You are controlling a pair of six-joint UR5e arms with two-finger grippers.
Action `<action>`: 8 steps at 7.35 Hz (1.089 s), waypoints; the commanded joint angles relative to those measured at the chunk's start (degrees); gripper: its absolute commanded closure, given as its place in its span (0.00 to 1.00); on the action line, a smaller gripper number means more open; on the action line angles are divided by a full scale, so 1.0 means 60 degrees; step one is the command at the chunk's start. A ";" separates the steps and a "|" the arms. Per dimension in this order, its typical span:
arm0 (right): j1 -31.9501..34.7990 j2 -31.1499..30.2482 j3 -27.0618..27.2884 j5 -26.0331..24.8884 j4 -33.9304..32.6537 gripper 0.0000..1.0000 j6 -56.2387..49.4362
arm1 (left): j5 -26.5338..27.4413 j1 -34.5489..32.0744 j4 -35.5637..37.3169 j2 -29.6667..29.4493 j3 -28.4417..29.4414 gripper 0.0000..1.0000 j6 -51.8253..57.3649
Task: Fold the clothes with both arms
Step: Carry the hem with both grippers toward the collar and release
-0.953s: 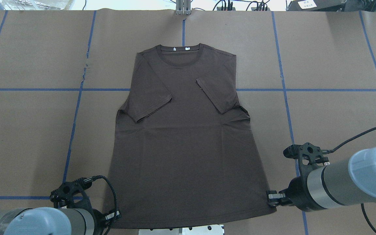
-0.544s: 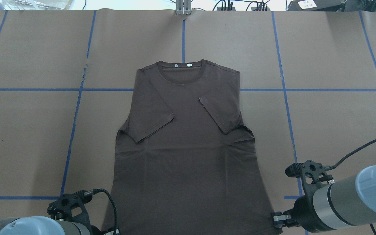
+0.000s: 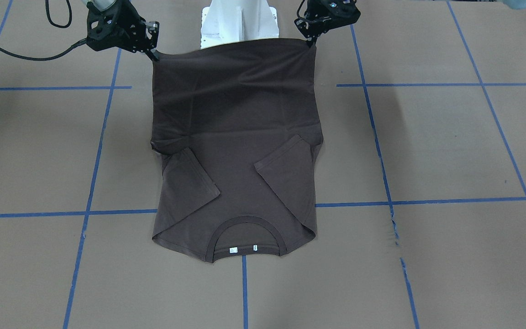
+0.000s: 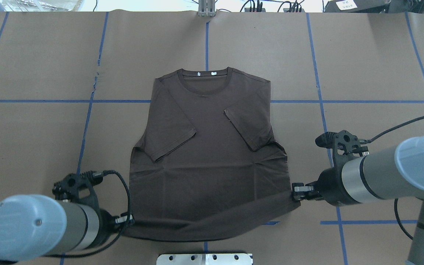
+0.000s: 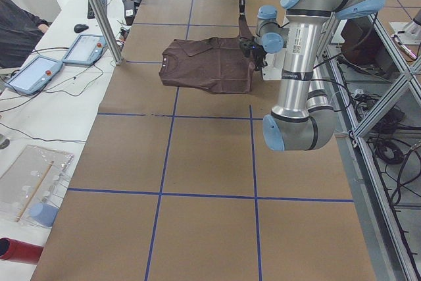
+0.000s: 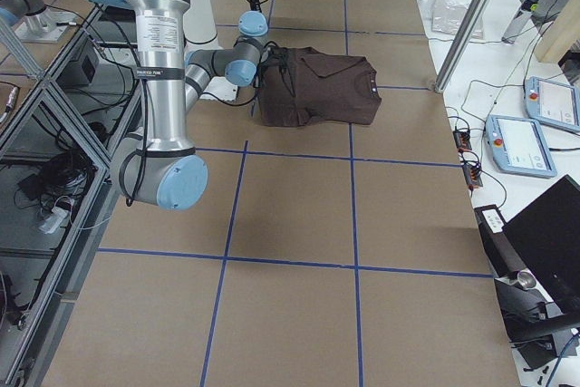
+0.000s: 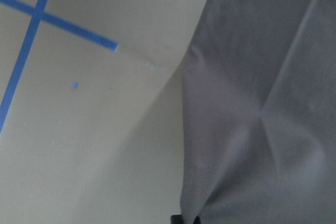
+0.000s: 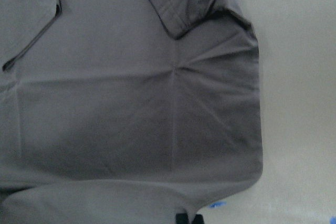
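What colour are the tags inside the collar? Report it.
White; small neck tags on the dark brown T-shirt, best in the front-facing view.

Left arm (image 4: 31, 228) enters low at near left, left gripper (image 4: 131, 222) pointing almost straight down, fingers (image 4: 126, 220) pinched on a hem corner of the T-shirt (image 4: 204, 147). Right arm (image 4: 388, 176) enters from the right, right gripper (image 4: 296, 191) pointing mostly down, tilted a little, clamped on the opposite hem corner, further from the base than the left. Both grippers seem raised off the counter (image 4: 31, 129); hard to confirm.

No legible text in any view.
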 commanded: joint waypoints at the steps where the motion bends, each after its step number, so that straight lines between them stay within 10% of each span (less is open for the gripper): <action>1: 0.1277 0.1018 -0.1192 0.0245 -0.0049 1.00 -0.1053 | -0.0301 -0.1825 0.0155 -0.0847 0.1067 1.00 0.1554; 8: 0.4124 0.4519 -0.6318 0.1463 -0.0005 1.00 -0.3254 | -0.0332 -0.4248 -0.1438 -0.2344 0.5213 1.00 0.3801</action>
